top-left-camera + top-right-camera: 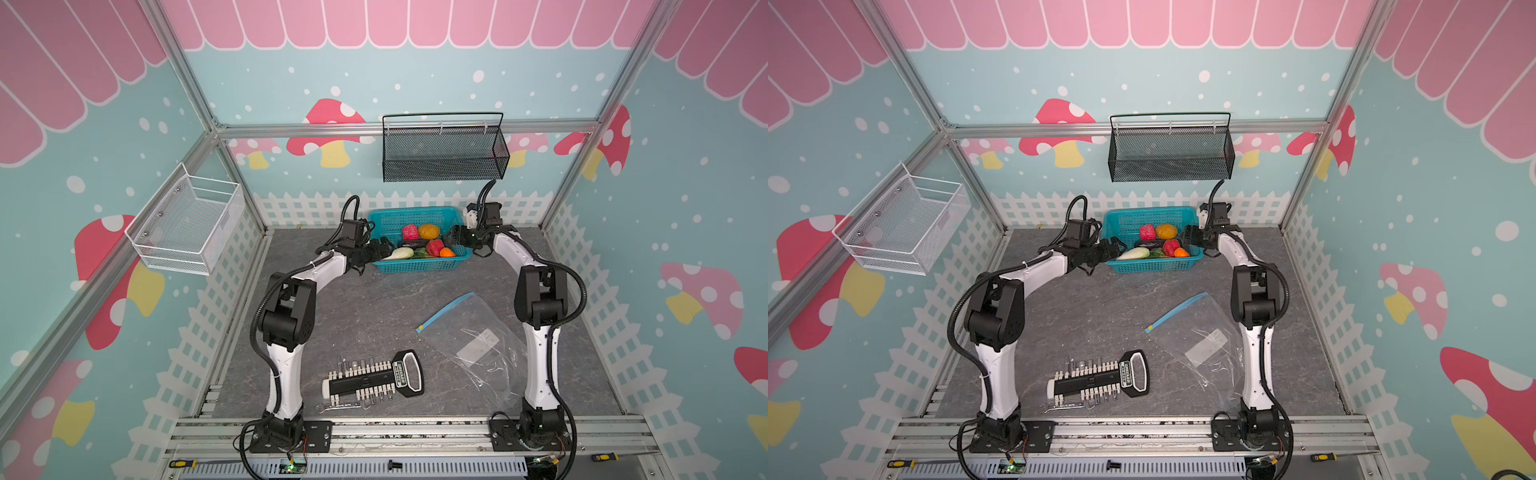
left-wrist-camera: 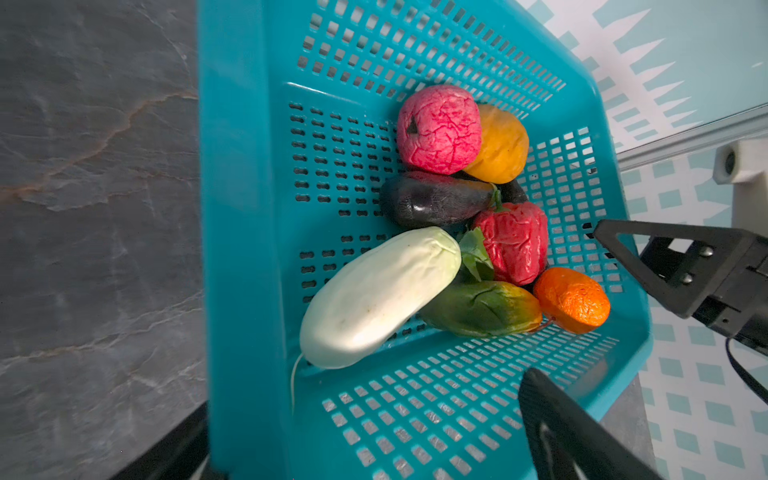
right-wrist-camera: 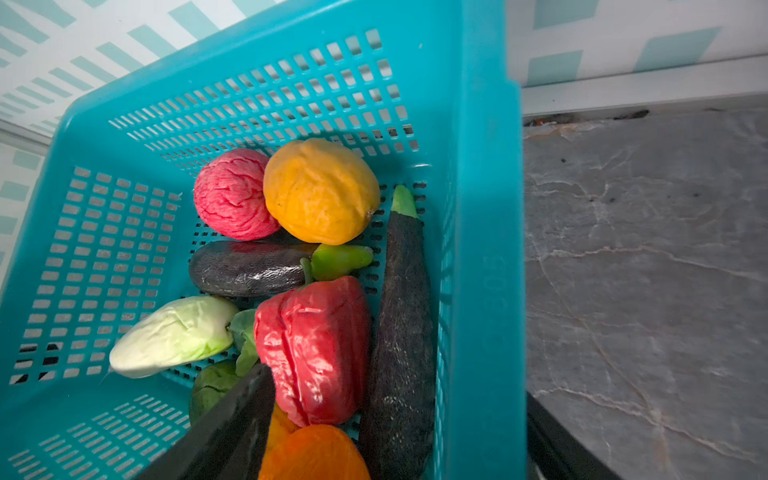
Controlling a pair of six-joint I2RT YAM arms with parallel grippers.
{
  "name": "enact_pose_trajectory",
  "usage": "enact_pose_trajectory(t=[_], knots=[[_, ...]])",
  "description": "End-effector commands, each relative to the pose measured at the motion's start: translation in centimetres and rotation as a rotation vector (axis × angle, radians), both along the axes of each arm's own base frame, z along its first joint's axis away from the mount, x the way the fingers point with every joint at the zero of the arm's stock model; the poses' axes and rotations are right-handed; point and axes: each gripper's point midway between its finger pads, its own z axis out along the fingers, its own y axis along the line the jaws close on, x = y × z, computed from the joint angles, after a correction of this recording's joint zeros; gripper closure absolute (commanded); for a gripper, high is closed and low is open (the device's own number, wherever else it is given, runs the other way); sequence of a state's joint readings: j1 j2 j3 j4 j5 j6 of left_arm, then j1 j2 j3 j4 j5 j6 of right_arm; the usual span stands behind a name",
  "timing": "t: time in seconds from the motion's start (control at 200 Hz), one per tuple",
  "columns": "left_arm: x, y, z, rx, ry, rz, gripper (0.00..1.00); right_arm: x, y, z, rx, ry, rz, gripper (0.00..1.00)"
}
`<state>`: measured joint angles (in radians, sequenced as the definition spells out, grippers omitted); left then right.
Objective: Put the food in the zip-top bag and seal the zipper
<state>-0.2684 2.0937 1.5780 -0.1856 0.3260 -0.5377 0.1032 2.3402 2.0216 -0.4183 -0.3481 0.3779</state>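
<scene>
From my console I can read almost nothing. The tool holder (image 1: pixel 374 380) on the desk (image 1: pixel 374 307) carries a line of white lettering on its handle, too blurred to spell out. The white label (image 1: pixel 478 345) on the zip-top bag (image 1: pixel 457 316) shows no legible print. Faint raised marks on the teal basket (image 3: pixel 494 286), on its outer wall, are unreadable.

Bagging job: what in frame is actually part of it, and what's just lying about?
Job:
- toy food, sitting in the teal basket
- zip-top bag
- blue zipper on its edge

Lying about:
- bit set
- wrench
- black mesh basket, on the back wall
- white wire basket, on the side wall
- yellow-handled screwdrivers
</scene>
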Motion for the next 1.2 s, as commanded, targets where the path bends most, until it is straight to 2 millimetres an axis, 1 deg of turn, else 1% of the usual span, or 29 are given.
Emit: enact_pose_trajectory(t=[0.0,0.095,0.155,0.215,0.24,0.25,0.275,0.295,0.335,0.38,0.395,0.4,0.43,0.5,0.575,0.6,0.615,0.66,0.675,0.68,0.75,0.79,0.86,0.865,0.91,0.95,1.031,1.081,1.196], knots=[[0.4,2.5,3.4,0.024,-0.072,0.049,0.01,0.8,-2.4,4.0,-0.077,-0.048,-0.089,0.13],[-0.3,3.4,4.8,0.030,-0.089,0.065,0.00,0.1,-4.1,7.2,-0.132,-0.061,-0.165,0.09],[-1.2,3.7,5.3,0.040,-0.090,0.067,0.00,-1.2,-4.6,8.4,-0.147,-0.051,-0.196,0.08],[-2.2,4.0,5.9,0.037,-0.087,0.069,0.00,-3.4,-5.0,9.3,-0.162,-0.034,-0.235,0.08],[-2.8,4.0,6.1,0.038,-0.084,0.068,0.00,-4.5,-5.0,9.7,-0.165,-0.031,-0.242,0.07],[-3.1,4.0,6.0,0.038,-0.079,0.067,0.00,-5.0,-5.1,9.3,-0.169,-0.021,-0.245,0.07],[-3.7,4.0,6.2,0.038,-0.075,0.065,0.00,-6.2,-5.2,9.9,-0.170,-0.025,-0.256,0.07],[-4.3,4.0,6.3,0.039,-0.072,0.061,0.00,-7.3,-5.3,9.7,-0.174,-0.012,-0.267,0.07],[-5.5,3.8,6.5,0.042,-0.067,0.054,0.00,-9.8,-5.4,11.0,-0.172,-0.024,-0.278,0.07],[-7.0,3.6,6.7,0.046,-0.058,0.046,0.00,-12.6,-5.4,11.3,-0.181,-0.023,-0.285,0.07],[-7.5,3.4,6.7,0.046,-0.054,0.040,0.00,-13.5,-5.4,11.5,-0.180,-0.024,-0.289,0.07],[-7.7,3.3,6.7,0.045,-0.054,0.037,0.00,-13.8,-5.4,11.2,-0.183,-0.016,-0.290,0.07],[-8.7,2.9,6.6,0.044,-0.047,0.024,0.00,-15.7,-5.2,11.8,-0.170,-0.023,-0.294,0.06],[-10.8,1.2,6.5,0.038,-0.037,-0.010,0.00,-20.0,-3.8,11.9,-0.126,-0.012,-0.275,0.06],[-12.9,-1.4,6.2,0.024,-0.020,-0.072,0.00,-24.4,-2.4,11.4,-0.085,0.031,-0.258,0.06],[-13.3,-1.8,5.9,0.020,-0.010,-0.080,0.00,-25.7,-1.9,11.2,-0.062,0.046,-0.250,0.06],[-14.1,-3.1,5.8,0.018,-0.004,-0.109,0.00,-26.5,-1.7,10.9,-0.043,0.059,-0.253,0.06],[-15.1,-4.8,5.3,0.015,0.006,-0.153,0.00,-29.0,-0.8,10.0,0.027,0.105,-0.240,0.07],[-15.5,-5.4,5.1,0.015,0.012,-0.169,0.00,-29.9,-0.7,9.2,0.047,0.132,-0.237,0.06],[-15.6,-5.5,5.0,0.015,0.013,-0.172,0.00,-30.1,-0.5,9.5,0.061,0.130,-0.232,0.06],[-16.6,-7.2,4.1,0.012,0.037,-0.220,0.00,-33.5,-0.9,7.9,0.109,0.201,-0.269,0.06],[-16.9,-7.9,3.7,0.008,0.054,-0.235,0.00,-35.1,-1.6,7.0,0.109,0.230,-0.297,0.06],[-17.2,-8.7,3.1,-0.003,0.073,-0.253,0.01,-37.6,-2.6,5.0,0.091,0.289,-0.335,0.06],[-17.2,-8.8,3.1,-0.003,0.074,-0.253,0.01,-37.9,-2.7,4.6,0.085,0.301,-0.337,0.06],[-17.4,-9.3,2.9,-0.005,0.079,-0.265,0.01,-39.3,-3.6,3.6,0.059,0.335,-0.365,0.06],[-17.7,-9.6,2.7,-0.006,0.080,-0.273,0.01,-40.2,-4.1,3.2,0.050,0.347,-0.388,0.06],[-17.9,-10.3,2.1,-0.015,0.083,-0.283,0.00,-41.0,-4.7,2.5,0.066,0.335,-0.423,0.08],[-18.0,-10.5,1.7,-0.022,0.091,-0.287,0.00,-41.2,-5.0,1.8,0.059,0.334,-0.435,0.09],[-18.1,-10.6,0.9,-0.026,0.115,-0.287,0.01,-41.3,-5.9,-0.6,-0.018,0.392,-0.475,0.08]])
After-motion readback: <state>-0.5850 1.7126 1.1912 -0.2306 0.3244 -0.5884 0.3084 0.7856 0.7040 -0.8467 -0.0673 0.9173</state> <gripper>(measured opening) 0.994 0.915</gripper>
